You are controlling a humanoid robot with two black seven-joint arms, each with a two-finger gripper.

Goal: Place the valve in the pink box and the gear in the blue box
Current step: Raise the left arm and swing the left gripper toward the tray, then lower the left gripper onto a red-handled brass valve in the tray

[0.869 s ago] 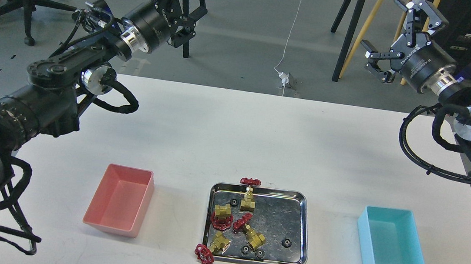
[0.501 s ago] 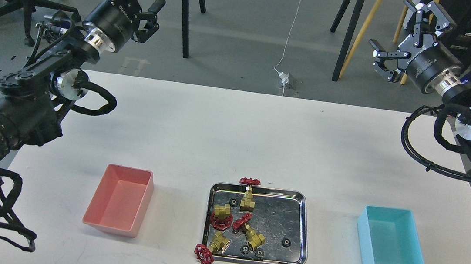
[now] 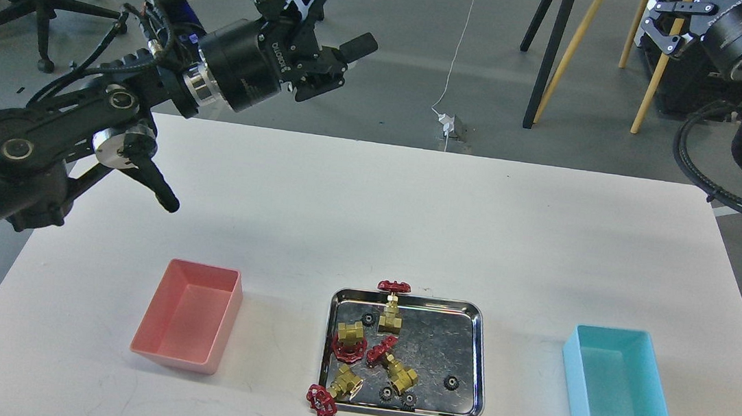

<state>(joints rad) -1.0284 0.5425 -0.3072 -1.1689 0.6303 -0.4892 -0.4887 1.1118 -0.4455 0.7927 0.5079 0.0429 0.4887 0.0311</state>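
White table (image 3: 369, 222): valves (image 3: 369, 352) in tray (image 3: 476, 357)

On the white table (image 3: 412, 212) stands 1 shiny steel tray (image 3: 476, 357), 1 pink box (image 3: 188, 316) and 1 blue box (image 3: 616, 383).

There are 4 brass valves with red handwheels: 1 at the tray's far rim (image 3: 392, 309), 1 by its left wall (image 3: 349, 341), 1 in the middle (image 3: 394, 365), 1 overhanging the near left corner (image 3: 332, 391).

There are 4 small black gears: 1 far left (image 3: 368, 319), 1 right (image 3: 452, 382), 2 near the front rim (image 3: 386, 393) (image 3: 409, 399).
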